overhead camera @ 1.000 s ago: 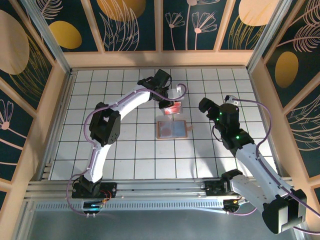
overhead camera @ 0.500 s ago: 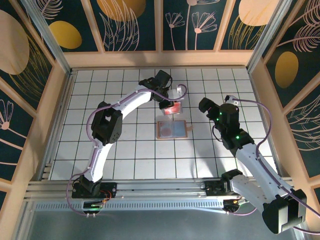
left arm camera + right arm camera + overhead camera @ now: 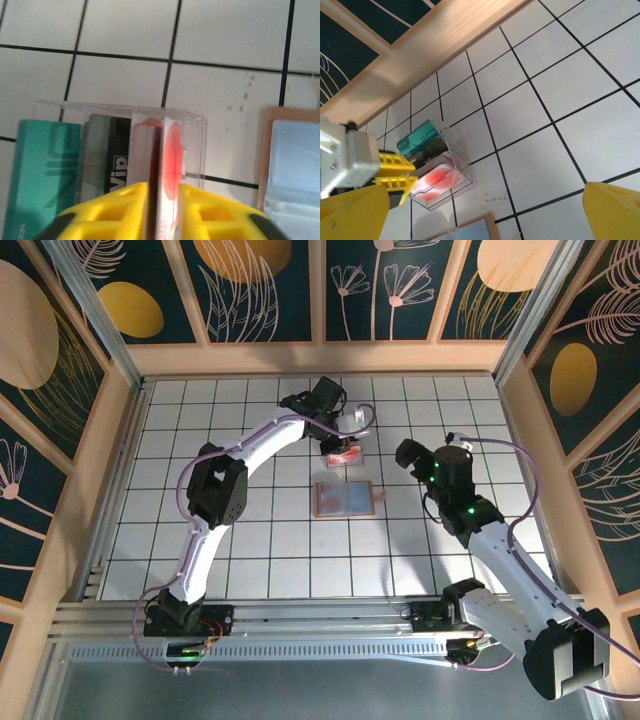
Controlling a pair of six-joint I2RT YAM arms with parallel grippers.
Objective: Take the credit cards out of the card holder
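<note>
left gripper (image 3: 163,192) is still near the card holder (image 3: 346,498), jaws narrowly parted astride a red-spotted credit card (image 3: 172,150), probably depositing it in the clear tray (image 3: 120,107) just beyond; grip uncertain. right gripper (image 3: 482,210) stands wide open, empty.

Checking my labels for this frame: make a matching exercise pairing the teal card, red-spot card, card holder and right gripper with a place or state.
1 teal card
2 red-spot card
3 card holder
4 right gripper

A lies open, blue-grey inside up
B card nearest the holder
C jaws wide apart, holding nothing
D card farthest from the holder

Pairs: 1-D, 2-B, 3-A, 4-C
</note>
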